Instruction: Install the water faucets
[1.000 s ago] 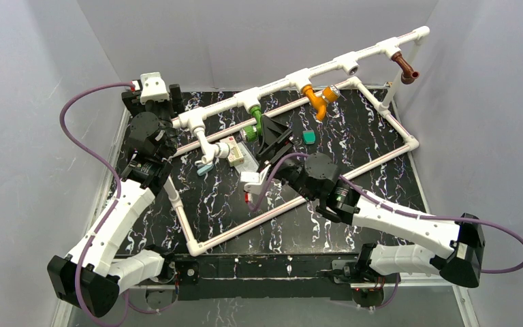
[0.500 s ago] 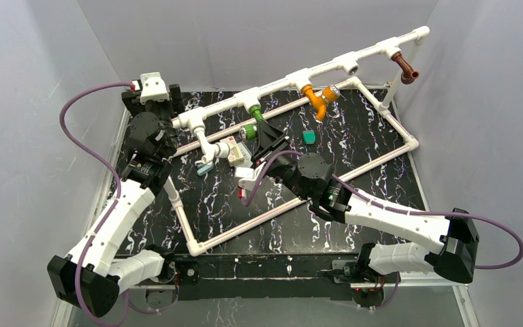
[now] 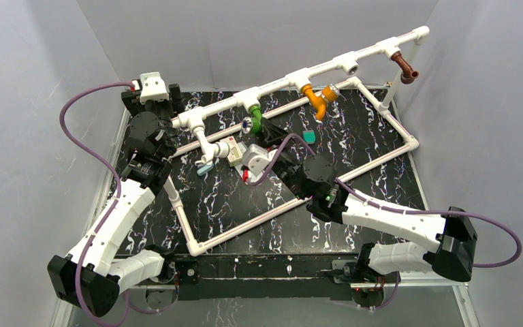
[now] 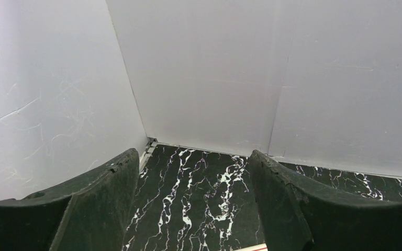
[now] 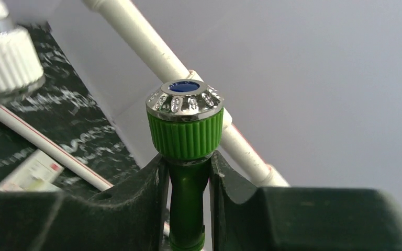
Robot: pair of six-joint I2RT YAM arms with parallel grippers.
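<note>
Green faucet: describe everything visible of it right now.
The green faucet looks like glossy plastic: a ribbed round knob capped by a chrome ring with a blue centre, above a narrower green neck. The right gripper is shut on that neck just under the knob. From above, it hangs at a tee socket of the white pipe.

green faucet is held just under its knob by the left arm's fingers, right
Wrong arm: the right arm's fingers hold the green faucet just under its knob, as the right wrist view shows.
</note>
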